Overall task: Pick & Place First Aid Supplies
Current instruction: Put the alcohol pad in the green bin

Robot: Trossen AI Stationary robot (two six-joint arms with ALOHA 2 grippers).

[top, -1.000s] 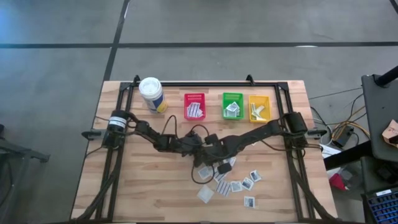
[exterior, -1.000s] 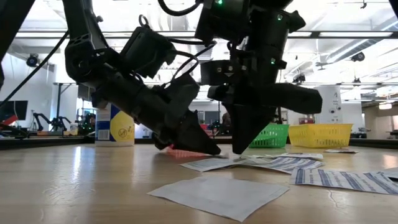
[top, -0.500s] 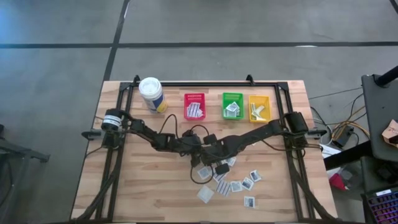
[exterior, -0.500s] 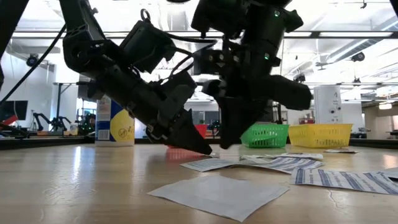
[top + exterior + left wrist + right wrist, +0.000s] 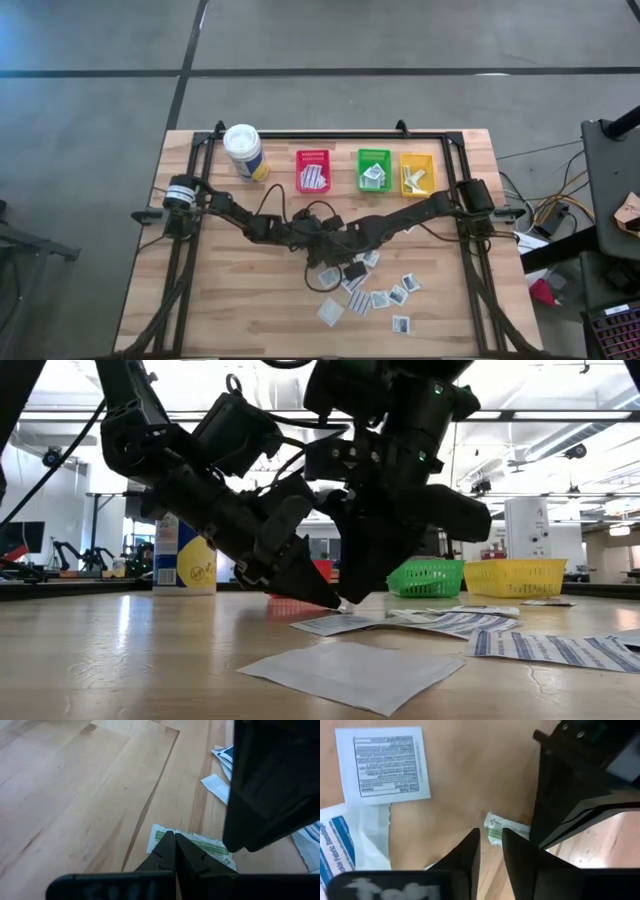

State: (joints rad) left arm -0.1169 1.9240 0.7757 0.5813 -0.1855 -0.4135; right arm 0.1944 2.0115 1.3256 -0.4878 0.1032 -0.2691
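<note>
Both arms have barely shifted since the earlier frames: the left gripper (image 5: 318,236) is still near table centre, and the right gripper (image 5: 340,247) still leans toward it, tips nearly meeting. Right jaws, clenched before, now stand parted by a narrow gap; left jaws are clamped shut on a small green-printed packet.

The small green-printed packet (image 5: 501,830) is held just above the table (image 5: 240,310) in the left gripper's tips, at about 5 o'clock from table centre. Other packets (image 5: 385,298) are scattered further toward 5 o'clock, well apart from the bins. Red bin (image 5: 313,171), green bin (image 5: 374,170) and yellow bin (image 5: 417,173) sit along the 12 o'clock edge, each already holding some packets; a white canister (image 5: 244,151) stands at 11 o'clock.

Judgement: the step in hand is seizing the green-printed packet with the right gripper. Done well, the left tips hold one edge while the right fingers (image 5: 470,851) straddle the free edge low, closing only once paper sits between them.
</note>
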